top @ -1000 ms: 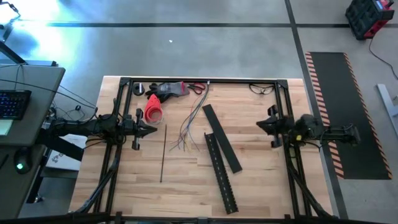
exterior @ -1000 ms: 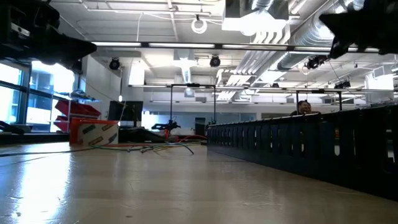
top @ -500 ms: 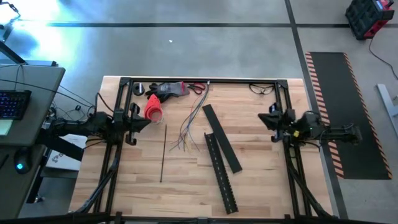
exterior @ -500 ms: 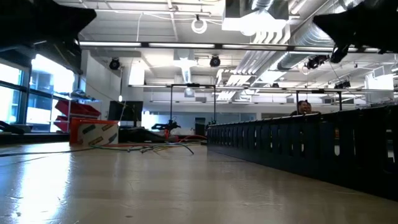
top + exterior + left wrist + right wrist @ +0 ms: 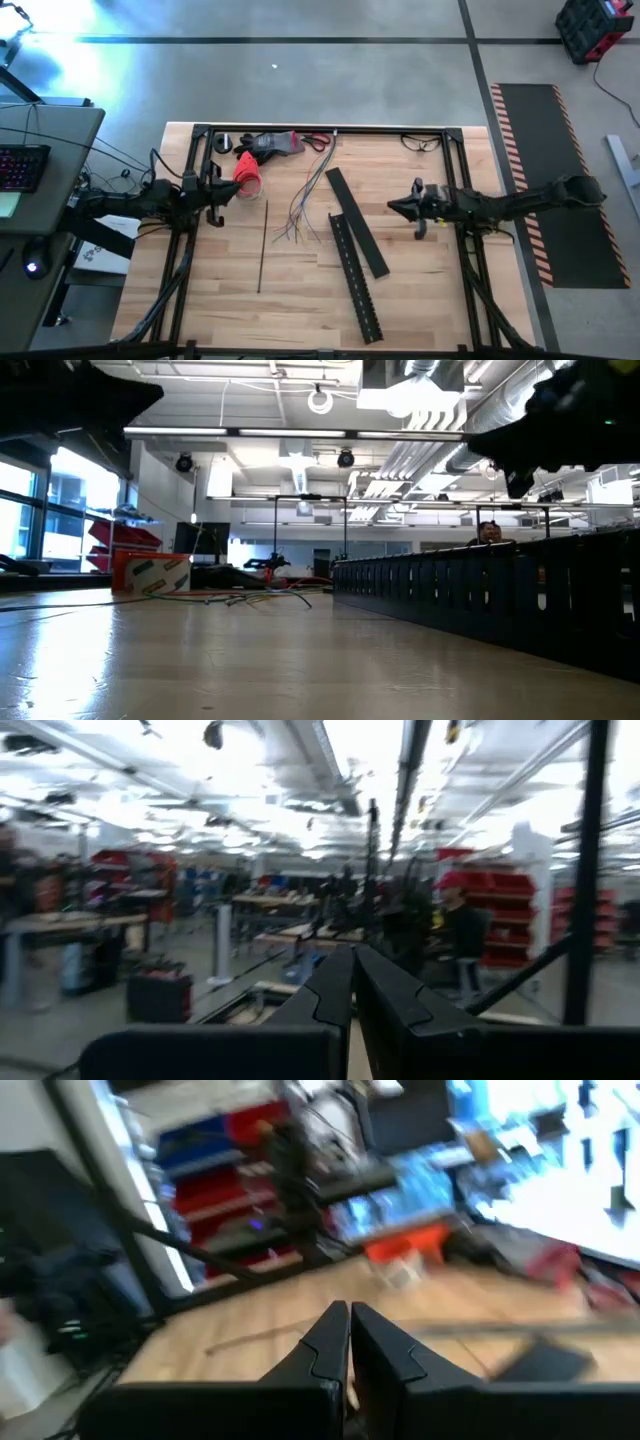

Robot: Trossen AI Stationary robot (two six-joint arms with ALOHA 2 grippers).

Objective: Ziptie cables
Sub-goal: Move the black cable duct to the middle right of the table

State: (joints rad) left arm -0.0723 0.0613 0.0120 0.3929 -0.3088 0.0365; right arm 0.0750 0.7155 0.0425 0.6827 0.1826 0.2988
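Observation:
The cables [image 5: 300,207] are a loose bunch of thin grey, dark and reddish wires lying flat on the wooden table, left of centre. In the low view the cables [image 5: 250,598] show far off on the tabletop. My left gripper [image 5: 237,190] hovers over the table's left side, left of the cables, fingers shut [image 5: 352,982]. My right gripper [image 5: 392,207] reaches in from the right, above the table right of the flat black bar [image 5: 356,221], and is also shut [image 5: 349,1332]. Neither gripper touches anything.
A long black comb-toothed channel [image 5: 356,277] lies beside the flat bar. A thin black strip [image 5: 263,246] lies left of the cables. A red roll [image 5: 246,173], a black and red tool [image 5: 276,143] and glasses [image 5: 421,142] sit near the far edge. A black frame [image 5: 330,129] borders the table.
My right gripper has reached out from the right frame toward the table's middle, nearer the flat black bar. My left gripper has drawn back a little toward the left and far edges. The cables have stayed where they were.

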